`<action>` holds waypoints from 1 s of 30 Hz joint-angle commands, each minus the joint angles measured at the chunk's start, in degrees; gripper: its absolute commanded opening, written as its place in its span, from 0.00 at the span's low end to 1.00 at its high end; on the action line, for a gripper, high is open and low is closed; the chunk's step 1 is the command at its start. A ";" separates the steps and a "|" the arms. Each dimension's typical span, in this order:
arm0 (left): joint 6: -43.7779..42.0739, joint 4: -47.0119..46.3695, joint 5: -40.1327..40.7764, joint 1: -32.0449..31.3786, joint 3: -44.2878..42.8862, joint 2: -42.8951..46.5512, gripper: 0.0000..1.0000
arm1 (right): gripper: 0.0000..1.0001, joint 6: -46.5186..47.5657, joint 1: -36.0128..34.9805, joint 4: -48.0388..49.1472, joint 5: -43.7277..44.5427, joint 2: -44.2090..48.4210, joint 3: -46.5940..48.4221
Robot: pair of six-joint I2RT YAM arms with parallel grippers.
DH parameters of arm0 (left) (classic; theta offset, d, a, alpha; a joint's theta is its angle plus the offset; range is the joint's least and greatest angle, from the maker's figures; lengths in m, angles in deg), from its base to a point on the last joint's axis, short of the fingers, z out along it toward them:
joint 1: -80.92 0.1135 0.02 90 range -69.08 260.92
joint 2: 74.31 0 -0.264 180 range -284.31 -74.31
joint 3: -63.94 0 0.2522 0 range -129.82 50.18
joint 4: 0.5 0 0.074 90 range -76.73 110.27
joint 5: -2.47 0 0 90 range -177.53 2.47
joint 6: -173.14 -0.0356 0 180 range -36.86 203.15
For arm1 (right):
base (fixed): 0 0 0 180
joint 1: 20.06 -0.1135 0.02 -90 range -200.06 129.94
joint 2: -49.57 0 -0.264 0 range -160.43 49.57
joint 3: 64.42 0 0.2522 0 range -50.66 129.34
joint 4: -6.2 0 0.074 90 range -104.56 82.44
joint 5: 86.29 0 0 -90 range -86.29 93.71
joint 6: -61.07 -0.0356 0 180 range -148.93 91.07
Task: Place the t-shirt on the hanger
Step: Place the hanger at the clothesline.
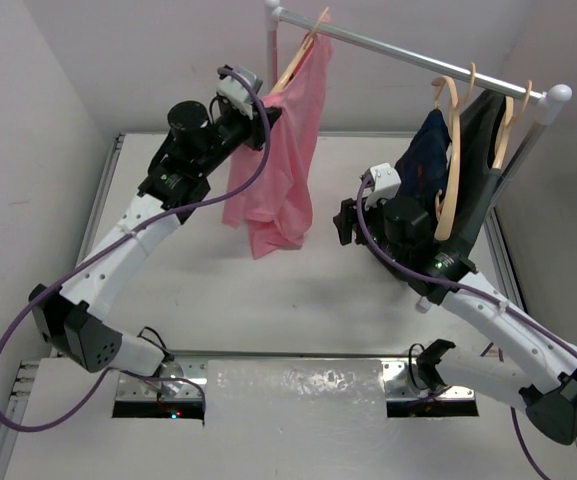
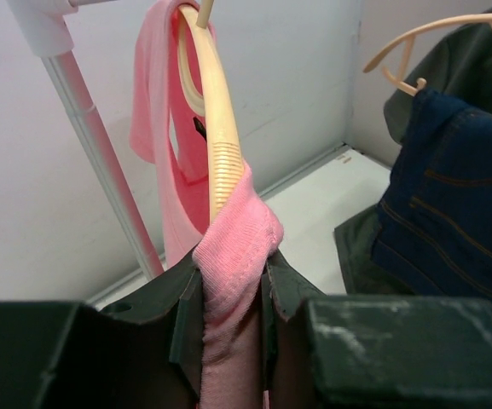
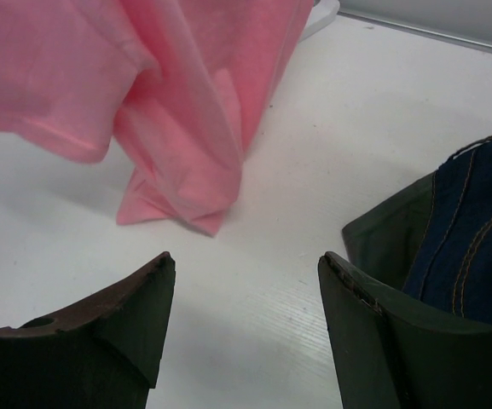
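The salmon-pink t-shirt (image 1: 286, 150) hangs from the pale wooden hanger (image 1: 303, 52), whose hook is over the left end of the rail. Its hem hangs clear of the table. My left gripper (image 1: 265, 108) is shut on a ribbed edge of the t-shirt (image 2: 237, 234) right at the lower end of the hanger's arm (image 2: 220, 136); the gripper (image 2: 233, 277) pinches the cloth between both fingers. My right gripper (image 1: 346, 222) is open and empty, high over the table to the right of the t-shirt's hem (image 3: 182, 111). In the right wrist view the gripper (image 3: 246, 268) frames bare table.
A white rail (image 1: 408, 55) on a post (image 2: 101, 162) crosses the back. At its right end two wooden hangers carry a dark navy garment (image 1: 423, 160) and a black garment (image 1: 483, 175), close beside my right arm; the navy cloth (image 3: 476, 230) shows at the right.
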 commanded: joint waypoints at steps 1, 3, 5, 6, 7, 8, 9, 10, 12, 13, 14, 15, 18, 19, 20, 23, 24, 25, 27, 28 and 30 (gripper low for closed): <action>-1.40 -9.94 1.11 0.61 -5.86 -1.54 0.00 | 0.66 0.93 0.16 2.09 1.45 1.71 -1.15; -0.43 -10.12 0.50 0.61 -7.44 -2.96 0.00 | 0.66 0.93 0.08 1.91 1.19 2.23 -1.68; -0.60 -9.25 0.58 0.69 -10.08 -5.50 0.00 | 0.66 0.94 0.16 1.48 1.19 2.50 -2.03; -1.04 -7.59 0.75 0.61 -10.96 -6.38 0.00 | 0.66 0.93 0.17 1.39 1.36 2.93 -2.12; -1.22 -6.88 0.84 0.61 -12.53 -7.96 0.00 | 0.66 1.11 0.17 1.38 1.63 3.20 -2.38; -1.30 -6.09 0.41 0.61 -12.98 -8.50 0.00 | 0.66 1.11 0.17 1.47 2.41 3.55 -2.82; -1.22 -4.43 -0.03 0.61 -13.68 -9.55 0.00 | 0.66 1.11 0.17 1.56 2.77 4.34 -3.17; -1.13 -3.89 -0.38 0.61 -13.69 -9.90 0.00 | 0.67 1.28 0.17 1.65 3.03 4.78 -3.44; -0.43 -1.70 -1.35 0.52 -14.13 -10.87 0.00 | 0.67 1.46 0.08 1.74 3.65 5.66 -4.14; -0.08 -1.25 -1.44 0.43 -14.30 -11.14 0.00 | 0.67 1.46 0.16 1.65 3.74 5.84 -4.32; 0.10 -0.46 -1.79 0.43 -14.48 -11.14 0.00 | 0.67 1.46 0.08 1.39 3.83 5.93 -4.41; 0.10 0.33 -1.88 0.43 -14.48 -10.96 0.00 | 0.67 1.46 0.08 1.30 3.91 6.01 -4.58; -0.69 0.60 -1.88 0.34 -14.22 -10.35 0.00 | 0.67 1.29 0.08 1.38 3.74 6.28 -4.93; -0.95 0.60 -1.62 0.26 -14.13 -10.09 0.00 | 0.67 1.11 0.16 1.56 3.74 6.02 -5.02; -1.48 0.60 -1.44 0.17 -14.04 -10.00 0.00 | 0.67 1.02 0.17 1.73 3.65 5.93 -4.94; -2.70 2.69 -1.27 -0.36 -13.96 -9.91 0.23 | 0.67 1.02 0.08 1.91 2.86 5.14 -4.23; -3.06 2.88 -1.18 -0.53 -13.96 -9.91 0.28 | 0.67 1.02 0.08 1.82 2.69 4.88 -4.06; -3.41 3.23 -0.83 -1.23 -14.04 -9.82 0.31 | 0.67 1.02 0.16 1.74 2.42 4.70 -3.80; -5.08 4.20 -0.13 -2.11 -14.30 -9.82 0.38 | 0.68 1.11 0.08 1.74 2.16 4.52 -3.70; -5.69 4.29 0.75 -3.07 -14.39 -9.91 0.40 | 0.68 1.11 0.08 1.74 2.16 4.52 -3.79; -6.75 3.59 1.63 -3.52 -14.74 -9.99 0.44 | 0.69 1.02 0.17 1.82 2.07 4.70 -3.88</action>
